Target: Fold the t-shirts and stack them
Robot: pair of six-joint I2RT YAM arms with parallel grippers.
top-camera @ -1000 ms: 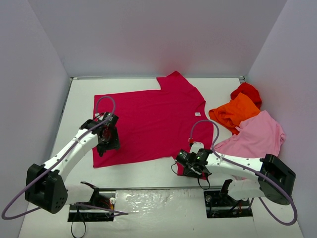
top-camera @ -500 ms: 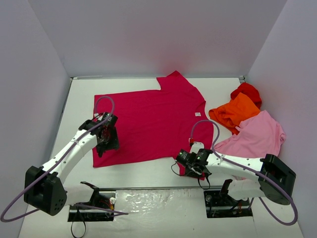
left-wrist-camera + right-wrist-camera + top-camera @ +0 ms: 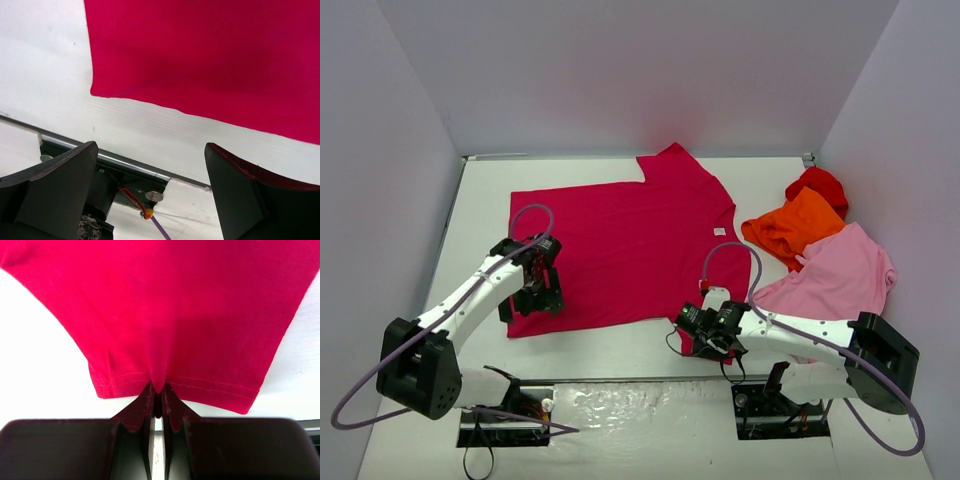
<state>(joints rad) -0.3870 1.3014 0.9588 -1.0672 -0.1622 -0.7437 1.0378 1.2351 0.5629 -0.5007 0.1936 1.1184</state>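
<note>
1. The raspberry-red soft cloth short-sleeved t-shirt (image 3: pixel 620 245) lay spread nearly flat in the middle of the white table (image 3: pixel 610 350). Its bottom hem faced left and its neck faced right.
2. A small white neck tag (image 3: pixel 718 230) showed at its collar. One sleeve pointed toward the far wall, and the other reached toward the near edge.
3. In the right wrist view the cloth (image 3: pixel 160 305) rose in a soft ridge from the stitched sleeve hem, and the rest of it was smooth.
4. The right gripper (image 3: pixel 696 336) was pressed together on that near sleeve hem, with its fingers (image 3: pixel 145 405) pinching a small fold of raspberry cloth.
5. The left gripper (image 3: pixel 530 300) was over the near left part of the same shirt. Its fingers (image 3: pixel 75 170) were spread wide, with nothing between them.
6. The left wrist view showed the shirt's near left corner (image 3: pixel 210 60) lying flat ahead of that gripper. The fingertips did not touch the cloth.
7. At the table's right side, three more shirts lay crumpled and touching one another.
   - The orange cloth t-shirt (image 3: pixel 795 228) lay in the middle of the group.
   - The bright red cloth t-shirt (image 3: pixel 817 185) lay behind it.
   - The pale pink cloth t-shirt (image 3: pixel 835 272) lay nearest the arms.
8. In all there were four t-shirts, one neck tag and two grippers.
</note>
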